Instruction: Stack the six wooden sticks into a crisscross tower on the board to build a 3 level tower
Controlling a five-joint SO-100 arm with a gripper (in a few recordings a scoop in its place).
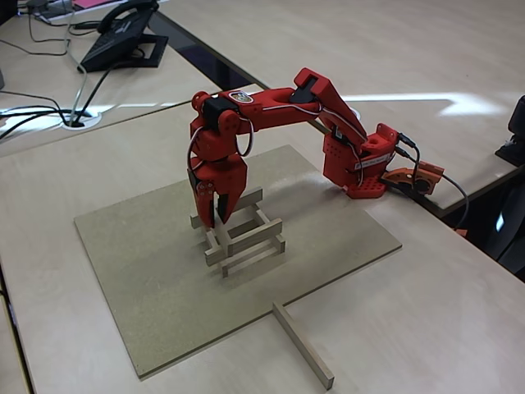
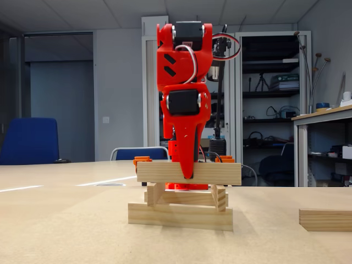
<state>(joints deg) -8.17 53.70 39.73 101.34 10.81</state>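
Observation:
On the tan board (image 1: 164, 271) stands the crisscross tower (image 1: 250, 240) of pale wooden sticks. In a fixed view its bottom stick (image 2: 180, 216) carries two crosswise sticks (image 2: 155, 193), and a top stick (image 2: 220, 172) lies across them. My red gripper (image 1: 215, 215) points straight down over the tower's left part. One finger (image 2: 187, 157) lies against the top stick's front face, and the gripper is shut on nothing. One loose stick (image 1: 303, 345) lies on the desk, its end at the board's near edge, and shows again low at the right edge (image 2: 325, 219).
The red arm's base (image 1: 361, 168) is clamped at the desk edge, right of the board. A desk phone (image 1: 123, 37) and cables (image 1: 49, 115) lie far back left. A large bare stretch of board (image 1: 148, 246) lies to the left of the tower.

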